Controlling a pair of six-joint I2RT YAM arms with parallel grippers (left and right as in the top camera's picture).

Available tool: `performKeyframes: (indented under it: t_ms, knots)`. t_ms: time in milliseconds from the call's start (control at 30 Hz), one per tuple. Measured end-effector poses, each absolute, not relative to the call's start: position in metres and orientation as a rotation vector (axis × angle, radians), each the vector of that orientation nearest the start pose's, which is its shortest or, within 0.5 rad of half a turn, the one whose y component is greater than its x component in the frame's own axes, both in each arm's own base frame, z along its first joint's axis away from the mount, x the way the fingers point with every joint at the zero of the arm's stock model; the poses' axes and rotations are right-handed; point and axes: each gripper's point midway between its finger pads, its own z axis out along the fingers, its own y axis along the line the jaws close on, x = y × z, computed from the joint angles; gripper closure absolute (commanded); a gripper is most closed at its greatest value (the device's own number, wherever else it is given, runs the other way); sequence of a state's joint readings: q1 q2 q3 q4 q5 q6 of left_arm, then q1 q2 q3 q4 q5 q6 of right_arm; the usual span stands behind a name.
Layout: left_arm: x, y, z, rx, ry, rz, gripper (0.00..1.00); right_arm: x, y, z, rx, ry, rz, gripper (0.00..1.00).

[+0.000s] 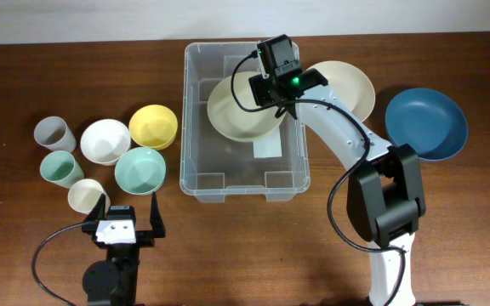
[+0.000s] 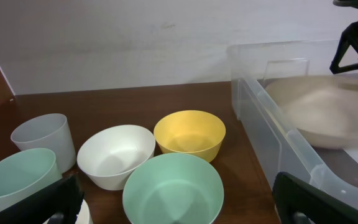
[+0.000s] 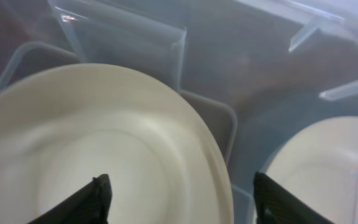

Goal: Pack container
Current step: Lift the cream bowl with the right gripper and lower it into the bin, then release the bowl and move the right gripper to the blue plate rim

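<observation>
The container (image 1: pixel 196 161) is placed at the middle of the desk (image 1: pixel 449 221), and a cream plate (image 1: pixel 232 110) is seen inside it. The right gripper (image 3: pixel 188 196) is spread wide above that plate. The left gripper (image 1: pixel 128 204) is likewise opened wide, near the mint bowl (image 1: pixel 139 170).

Light: bright, even, soft shadows | Glare: clear rectangular plastic bin (image 3: pixel 272 62), ahead-left of right gripper (image 3: pixel 182 183) | Blur: cream round plate (image 3: pixel 104 149) beneath it
</observation>
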State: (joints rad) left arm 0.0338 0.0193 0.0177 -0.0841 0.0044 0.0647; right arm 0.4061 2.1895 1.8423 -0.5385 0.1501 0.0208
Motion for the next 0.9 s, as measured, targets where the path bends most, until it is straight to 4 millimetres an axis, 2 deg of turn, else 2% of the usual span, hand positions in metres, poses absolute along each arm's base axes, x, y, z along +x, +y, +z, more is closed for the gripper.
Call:
performKeyframes:
  t_ms: [167, 200, 233, 300, 367, 433, 467, 533, 567, 600, 633, 667, 700, 800, 833, 900]
  knots:
    - [0.246, 0.008, 0.157, 0.029, 1.657, 0.071, 0.01, 0.541, 0.214, 0.130, -0.429, 2.392, 0.011, 0.30]
    - [0.246, 0.008, 0.157, 0.029, 1.657, 0.071, 0.00, 0.538, 0.215, 0.143, -0.426, 2.391, 0.007, 0.30]
    - [0.246, 0.008, 0.157, 0.029, 1.657, 0.071, 0.00, 0.537, 0.215, 0.146, -0.424, 2.392, 0.009, 0.30]
    - [0.246, 0.008, 0.157, 0.029, 1.657, 0.071, 0.00, 0.531, 0.210, 0.178, -0.386, 2.382, -0.011, 0.30]
    - [0.246, 0.008, 0.157, 0.029, 1.657, 0.071, 0.00, 0.521, 0.192, 0.216, -0.312, 2.382, -0.048, 0.30]
    - [0.246, 0.008, 0.157, 0.029, 1.657, 0.071, 0.00, 0.515, 0.172, 0.240, -0.244, 2.381, -0.069, 0.30]
    - [0.246, 0.008, 0.157, 0.029, 1.657, 0.071, 0.00, 0.511, 0.148, 0.259, -0.169, 2.382, -0.085, 0.29]
    - [0.246, 0.008, 0.157, 0.029, 1.657, 0.071, 0.00, 0.510, 0.112, 0.277, -0.061, 2.370, -0.113, 0.27]
    - [0.246, 0.008, 0.157, 0.029, 1.657, 0.071, 0.00, 0.507, 0.078, 0.287, 0.029, 2.371, -0.144, 0.26]
    - [0.246, 0.008, 0.157, 0.029, 1.657, 0.071, 0.00, 0.503, 0.049, 0.289, 0.097, 2.389, -0.173, 0.25]
    - [0.246, 0.008, 0.157, 0.029, 1.657, 0.071, 0.00, 0.499, 0.025, 0.289, 0.159, 2.402, -0.198, 0.25]
    - [0.246, 0.008, 0.157, 0.029, 1.657, 0.071, 0.00, 0.496, -0.009, 0.288, 0.245, 2.412, -0.231, 0.25]
    - [0.246, 0.008, 0.157, 0.029, 1.657, 0.071, 0.01, 0.492, -0.031, 0.286, 0.301, 2.422, -0.249, 0.24]
    - [0.246, 0.008, 0.157, 0.029, 1.657, 0.071, 0.00, 0.474, -0.110, 0.277, 0.508, 2.447, -0.282, 0.24]
    - [0.246, 0.008, 0.157, 0.029, 1.657, 0.071, 0.00, 0.465, -0.142, 0.273, 0.597, 2.445, -0.277, 0.24]
    - [0.246, 0.008, 0.157, 0.029, 1.657, 0.071, 0.00, 0.449, -0.182, 0.264, 0.711, 2.445, -0.261, 0.24]
